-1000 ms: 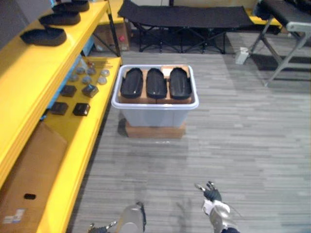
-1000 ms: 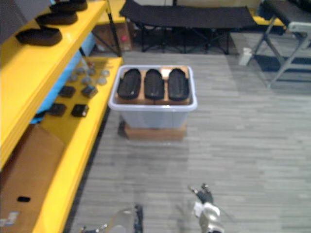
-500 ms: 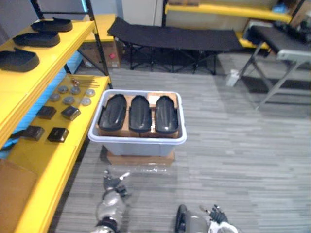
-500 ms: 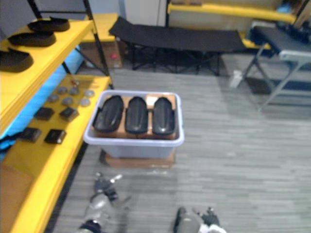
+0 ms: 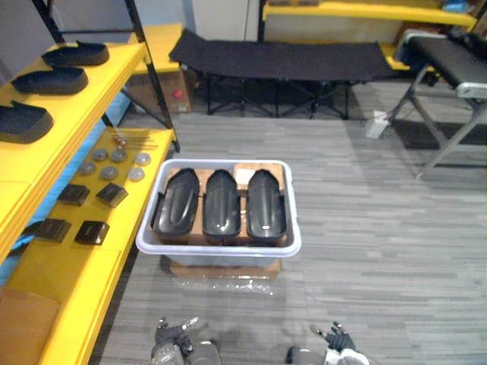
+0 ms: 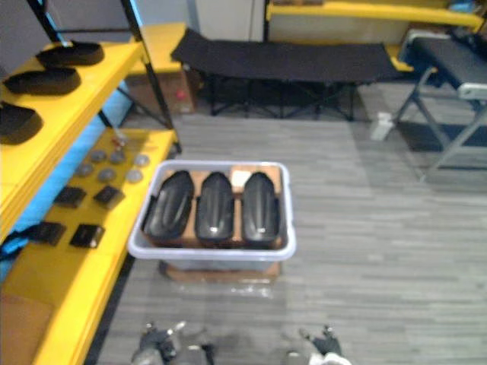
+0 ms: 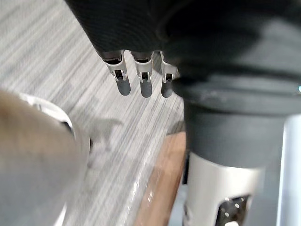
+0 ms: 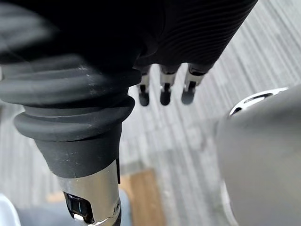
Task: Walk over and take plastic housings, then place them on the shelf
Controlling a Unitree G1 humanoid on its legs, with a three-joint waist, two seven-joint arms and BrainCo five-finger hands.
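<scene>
Three black plastic housings [image 5: 222, 206] lie side by side in a pale grey bin [image 5: 149, 245] on the floor ahead. Three more black housings [image 5: 21, 122] rest on the top yellow shelf [image 5: 61, 106] at the left. My left hand [image 5: 173, 338] shows at the bottom edge, below the bin's left corner, fingers relaxed and holding nothing. At the bottom right my right hand [image 5: 337, 341] hangs open and empty. Each wrist view shows straight fingertips [image 7: 143, 84] [image 8: 162, 92] over the grey floor.
The bin stands on a brown board [image 5: 225, 268]. A lower yellow shelf [image 5: 114, 228] carries small dark blocks [image 5: 91, 231] and round grey discs [image 5: 118, 156]. A black cot [image 5: 274, 61] spans the back. A metal stand [image 5: 449, 99] is at the far right.
The whole picture has shifted: the bin is now closer and slightly left of centre, and the shelf has slid left. The right hand sits lower at the bottom edge, the left higher.
</scene>
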